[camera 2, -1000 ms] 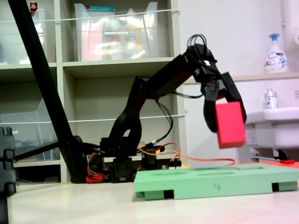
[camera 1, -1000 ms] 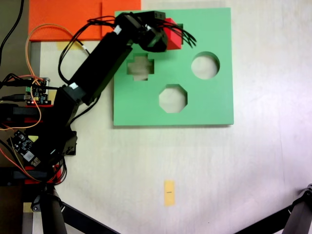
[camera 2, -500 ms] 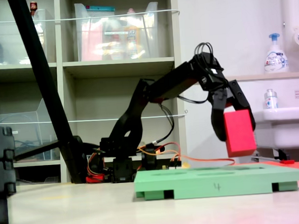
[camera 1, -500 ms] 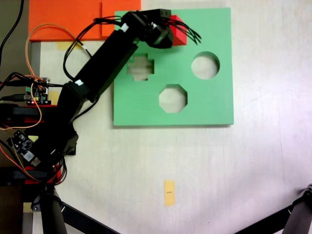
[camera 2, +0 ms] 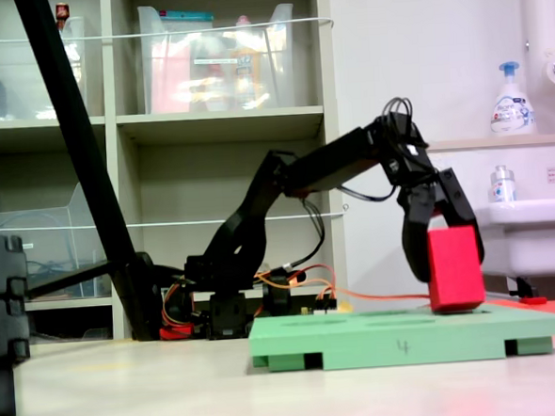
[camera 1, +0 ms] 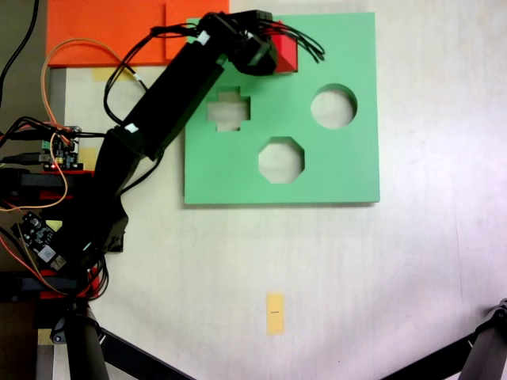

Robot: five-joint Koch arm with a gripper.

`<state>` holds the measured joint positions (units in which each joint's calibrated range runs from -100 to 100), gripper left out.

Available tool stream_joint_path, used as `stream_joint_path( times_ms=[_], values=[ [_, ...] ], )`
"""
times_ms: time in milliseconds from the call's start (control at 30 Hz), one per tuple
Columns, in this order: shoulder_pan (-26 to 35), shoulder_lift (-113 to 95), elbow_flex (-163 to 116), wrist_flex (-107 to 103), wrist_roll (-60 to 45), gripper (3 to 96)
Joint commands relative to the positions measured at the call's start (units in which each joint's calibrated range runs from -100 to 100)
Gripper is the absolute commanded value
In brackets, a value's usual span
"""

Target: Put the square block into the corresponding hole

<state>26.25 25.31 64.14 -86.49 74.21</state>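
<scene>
Second exterior view shows the black arm (camera 2: pixel 285 184) reaching from its base toward the second exterior view's right, with the gripper (camera 2: pixel 442 245) pointing down over the green board (camera 2: pixel 407 330). The jaws are closed on the red block (camera 2: pixel 454 268), one finger on each side of it. The bottom of the block is at the level of the board's top surface, near the second exterior view's right end; I cannot tell whether it touches or has entered the square hole.

In the first exterior view, from above, the block (camera 1: pixel 284 54) is at the upper edge of the board (camera 1: pixel 333 162), mostly covered by the gripper (camera 1: pixel 265 49) and its black cables. The square hole under it cannot be seen. The cross hole (camera 1: pixel 228 109), the round hole (camera 1: pixel 333 105) and the octagonal hole (camera 1: pixel 280 160) are all open. Orange sheets (camera 1: pixel 119 32) lie on the tabletop (camera 1: pixel 356 277) beside the board's upper corner at the first exterior view's left. A small yellow tape piece (camera 1: pixel 275 313) lies well apart, lower down.
</scene>
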Motion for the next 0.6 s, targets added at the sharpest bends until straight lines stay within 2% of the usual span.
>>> stream_joint_path(
  times_ms=[33,600],
  values=[
    [0.5,-0.4,4.5,4.8,0.6,21.3],
    [0.5,4.0,4.5,7.3,1.4,21.5]
  ],
)
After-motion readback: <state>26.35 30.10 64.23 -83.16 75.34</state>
